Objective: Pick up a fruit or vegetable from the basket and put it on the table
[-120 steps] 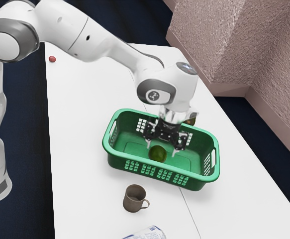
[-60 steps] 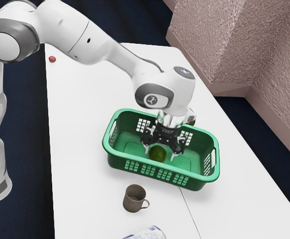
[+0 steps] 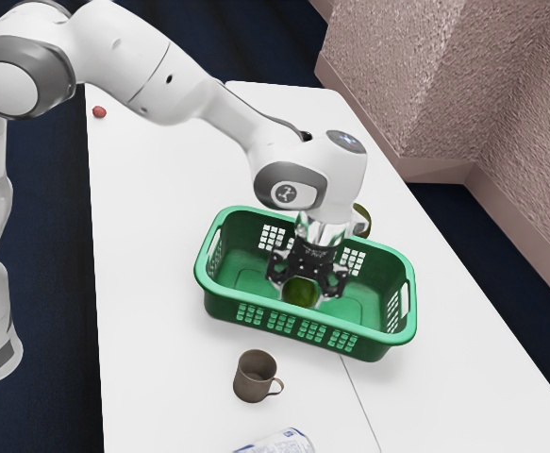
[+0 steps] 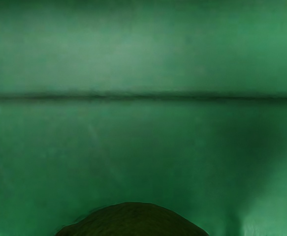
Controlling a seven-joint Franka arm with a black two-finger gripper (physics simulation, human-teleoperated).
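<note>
The black gripper (image 3: 300, 292) is down inside the green basket (image 3: 402, 337), straddling a round dark green fruit or vegetable (image 3: 301, 291). Its fingers stand open, one on either side of the fruit, and the hand partly covers the fruit's top. From the wrist view, the rounded top of the dark green fruit (image 4: 133, 220) lies close under the hand, against the green basket floor (image 4: 133, 147).
A brown mug (image 3: 255, 376) stands outside the basket's near long side, with a white and blue can (image 3: 284, 443) nearer the camera. Behind the basket's far rim is a round olive-brown object (image 3: 362, 222). A small red item (image 3: 99, 111) lies at the table's (image 3: 152, 274) far-left corner.
My hand has come down over the dark green fruit and shifted slightly toward the exterior view's left. The open fingers are now lower around it. The basket and mug have stayed still.
</note>
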